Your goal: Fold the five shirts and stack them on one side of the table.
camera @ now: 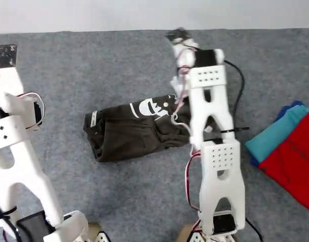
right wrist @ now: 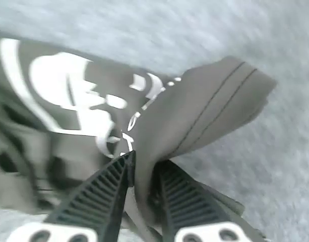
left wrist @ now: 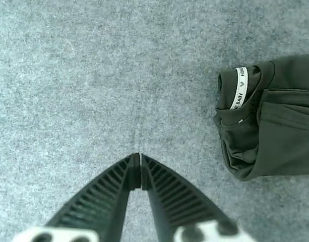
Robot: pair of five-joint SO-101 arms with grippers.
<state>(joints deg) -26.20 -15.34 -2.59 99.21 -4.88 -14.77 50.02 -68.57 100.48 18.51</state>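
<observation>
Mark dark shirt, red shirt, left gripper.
dark shirt (camera: 131,135), high view, middle of its body
red shirt (camera: 295,159), high view, its top face
left gripper (left wrist: 140,160), left wrist view, between shut fingertips

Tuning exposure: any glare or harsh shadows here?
High view: even light, faint shadow under the dark shirt on the grey table. Left wrist view: no glare on the left gripper. Right wrist view: none on the right gripper, shut on the dark shirt.
</observation>
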